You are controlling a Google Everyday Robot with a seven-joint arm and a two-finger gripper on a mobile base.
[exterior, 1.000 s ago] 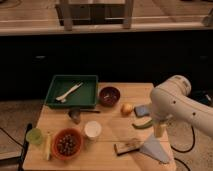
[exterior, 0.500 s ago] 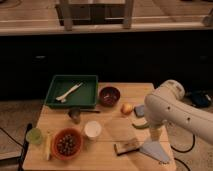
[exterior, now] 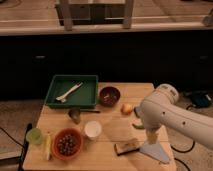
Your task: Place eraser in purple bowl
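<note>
The eraser [exterior: 127, 146], a small flat tan block on a dark base, lies near the front edge of the wooden table [exterior: 115, 120]. The purple bowl [exterior: 109, 95] stands at the back middle, just right of the green tray. My white arm [exterior: 162, 110] reaches in from the right and bends down over the table's front right. The gripper [exterior: 150, 135] hangs at its end, just right of and above the eraser and well in front of the bowl. The bulk of the arm hides most of the gripper.
A green tray [exterior: 55, 100] holds a white utensil [exterior: 69, 91]. An orange bowl of dark round things [exterior: 67, 143], a white cup [exterior: 92, 130], a small grey cup [exterior: 75, 116] and a green cup [exterior: 34, 135] stand front left. An orange fruit [exterior: 127, 108] and a pale blue-grey flat piece [exterior: 154, 151] lie near the arm.
My arm has swung left and lower across the table's right side, bringing the gripper nearer the eraser. The objects on the table have not moved.
</note>
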